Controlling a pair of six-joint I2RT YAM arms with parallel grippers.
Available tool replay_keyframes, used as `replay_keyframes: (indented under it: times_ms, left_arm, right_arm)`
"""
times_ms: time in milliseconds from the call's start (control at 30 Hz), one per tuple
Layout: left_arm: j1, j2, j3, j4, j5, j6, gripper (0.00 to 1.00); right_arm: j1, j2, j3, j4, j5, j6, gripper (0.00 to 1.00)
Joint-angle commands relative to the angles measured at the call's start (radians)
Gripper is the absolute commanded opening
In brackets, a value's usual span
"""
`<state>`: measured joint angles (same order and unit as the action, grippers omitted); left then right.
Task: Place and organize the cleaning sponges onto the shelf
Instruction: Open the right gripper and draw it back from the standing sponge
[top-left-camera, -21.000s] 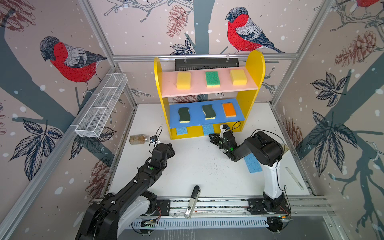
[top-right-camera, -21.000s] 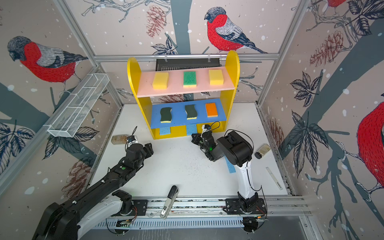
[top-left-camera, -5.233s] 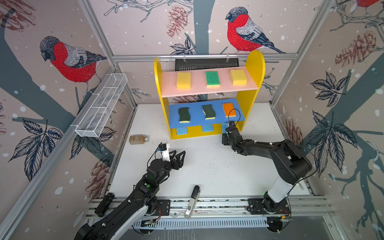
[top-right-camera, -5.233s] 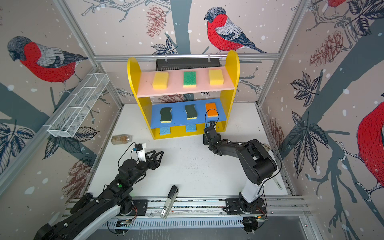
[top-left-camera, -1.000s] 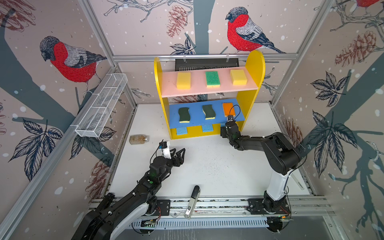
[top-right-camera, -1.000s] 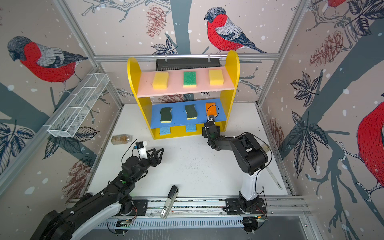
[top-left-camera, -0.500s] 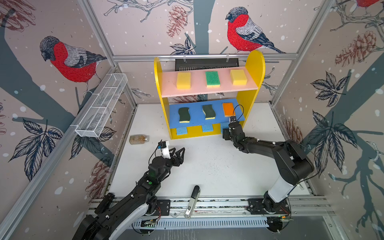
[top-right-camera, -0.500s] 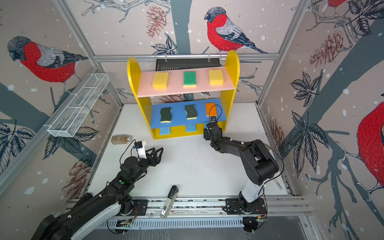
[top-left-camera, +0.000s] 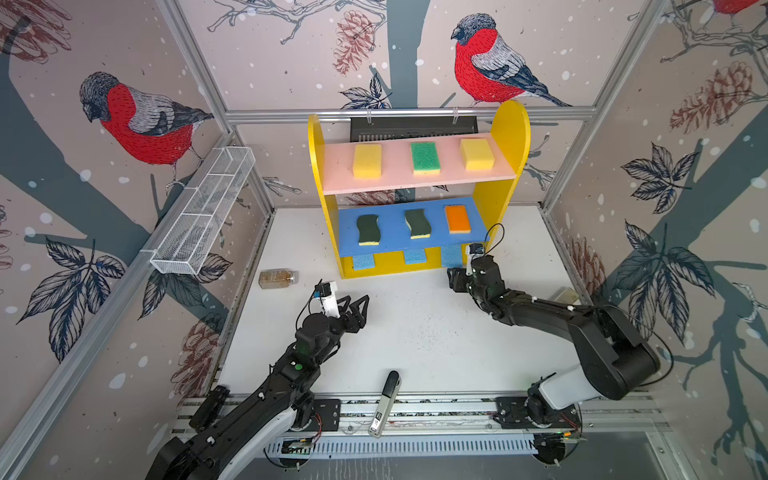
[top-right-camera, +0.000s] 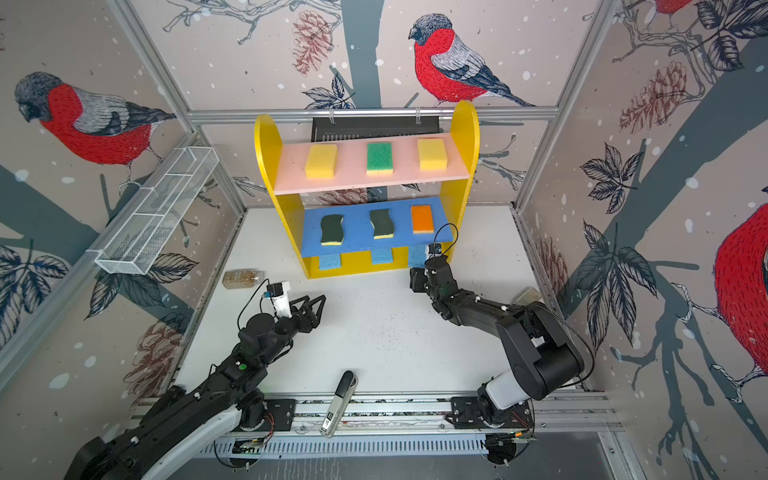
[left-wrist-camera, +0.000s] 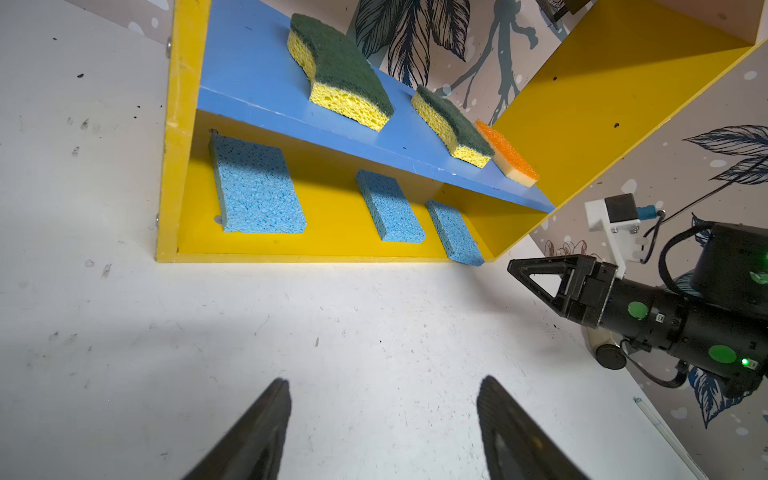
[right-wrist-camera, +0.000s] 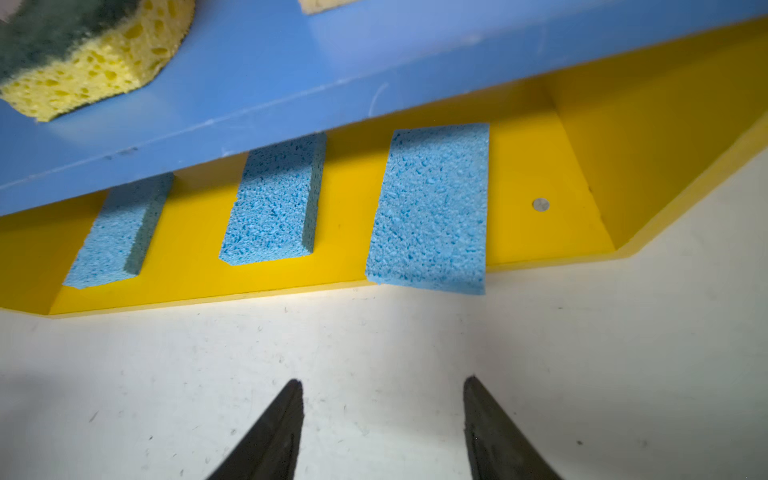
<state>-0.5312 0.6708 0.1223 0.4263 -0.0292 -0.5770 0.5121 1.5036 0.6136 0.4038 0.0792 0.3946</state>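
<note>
The shelf (top-left-camera: 509, 137) stands at the back. Its pink board (top-left-camera: 395, 176) holds two yellow sponges (top-left-camera: 367, 160) (top-left-camera: 478, 153) with a green-topped one (top-left-camera: 425, 157) between them. On the blue board (top-left-camera: 392, 243) lie two dark green wavy sponges (top-left-camera: 368, 229) (top-left-camera: 417, 223) and an orange-topped one (top-left-camera: 457, 219). Three thin blue sponges (right-wrist-camera: 112, 237) (right-wrist-camera: 272, 208) (right-wrist-camera: 430, 208) rest on the yellow base, the last overhanging its front edge. My right gripper (top-left-camera: 455, 279) (right-wrist-camera: 381, 382) is open and empty just before it. My left gripper (top-left-camera: 359, 305) (left-wrist-camera: 380, 384) hovers open and empty over the table.
A brownish bottle (top-left-camera: 277, 278) lies on the table left of the shelf. A white wire mesh basket (top-left-camera: 203, 216) hangs on the left wall. A black and white tool (top-left-camera: 384, 399) lies on the front rail, and a small pale object (top-left-camera: 567, 295) sits by the right wall.
My right gripper has drawn back a little from the shelf's base toward the front of the table. The left arm has hardly moved.
</note>
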Motion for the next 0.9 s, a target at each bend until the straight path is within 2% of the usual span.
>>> replay_keyframes:
  times_ms: [0,167,300,433,700,867]
  left_arm:
    - [-0.001,-0.013,0.004,-0.014,-0.001,-0.004,0.72]
    - [-0.002,-0.029,-0.004,-0.03,-0.012,-0.001,0.72]
    - [-0.001,-0.031,-0.016,-0.018,-0.018,-0.001,0.72]
    - [-0.001,-0.016,-0.005,-0.017,-0.01,0.013,0.72]
    - [0.0,-0.017,0.004,-0.027,-0.017,0.025,0.71]
    - [-0.001,-0.052,-0.014,-0.035,-0.042,0.024,0.71]
  right_arm:
    - [-0.024,-0.02,-0.056,0.15,-0.142,0.084,0.56]
    - [-0.05,-0.018,-0.124,0.256,-0.196,0.159,0.54]
    - [-0.052,0.024,-0.151,0.333,-0.231,0.205,0.49]
    - [-0.064,0.053,-0.211,0.491,-0.253,0.263,0.48]
    - [-0.079,0.191,-0.21,0.651,-0.291,0.349,0.34]
    - [-0.086,0.262,-0.204,0.729,-0.297,0.399,0.3]
